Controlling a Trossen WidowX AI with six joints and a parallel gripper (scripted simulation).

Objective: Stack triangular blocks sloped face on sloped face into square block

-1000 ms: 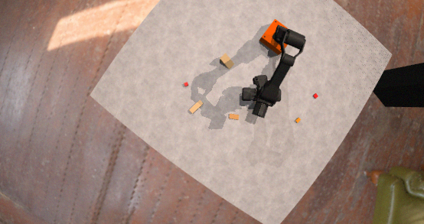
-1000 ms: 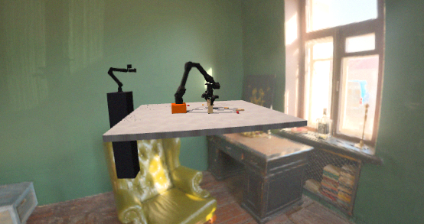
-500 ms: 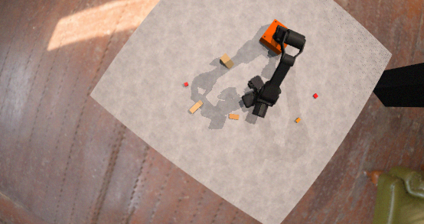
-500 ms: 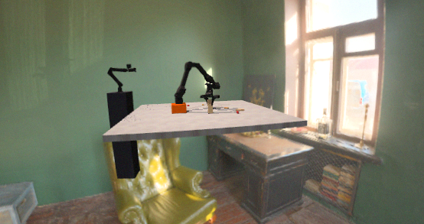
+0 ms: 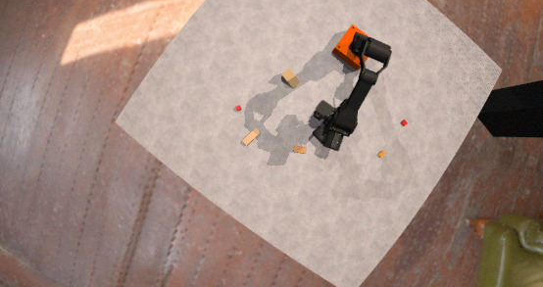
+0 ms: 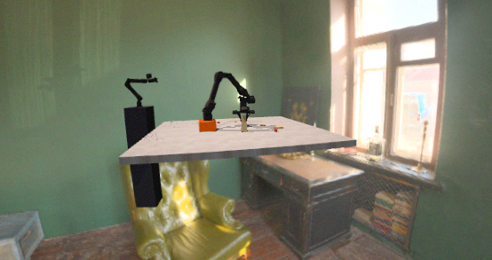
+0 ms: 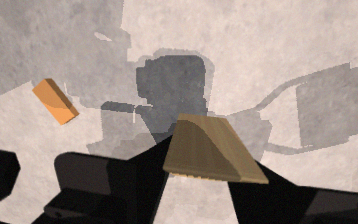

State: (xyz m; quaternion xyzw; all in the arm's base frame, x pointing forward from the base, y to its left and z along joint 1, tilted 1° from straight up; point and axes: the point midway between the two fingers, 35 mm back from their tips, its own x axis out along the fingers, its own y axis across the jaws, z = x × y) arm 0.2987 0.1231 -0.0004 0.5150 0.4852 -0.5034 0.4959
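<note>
My gripper (image 7: 199, 142) (image 5: 329, 137) (image 6: 243, 115) is shut on a tan triangular block (image 7: 202, 140) (image 6: 243, 125) and holds it above the table (image 5: 206, 55), with the sloped face showing in the wrist view. In the overhead view my arm hides the held block. A second tan block (image 5: 290, 78) lies on the table well away from the gripper, left of the orange arm base (image 5: 347, 49); I cannot tell its exact shape at this size.
A long light-orange block (image 5: 250, 137) lies to the left. A small orange block (image 5: 299, 149) (image 7: 55, 101) lies close beside the gripper. Another small orange piece (image 5: 381, 154) and two red cubes (image 5: 238, 108) (image 5: 404, 122) are scattered about.
</note>
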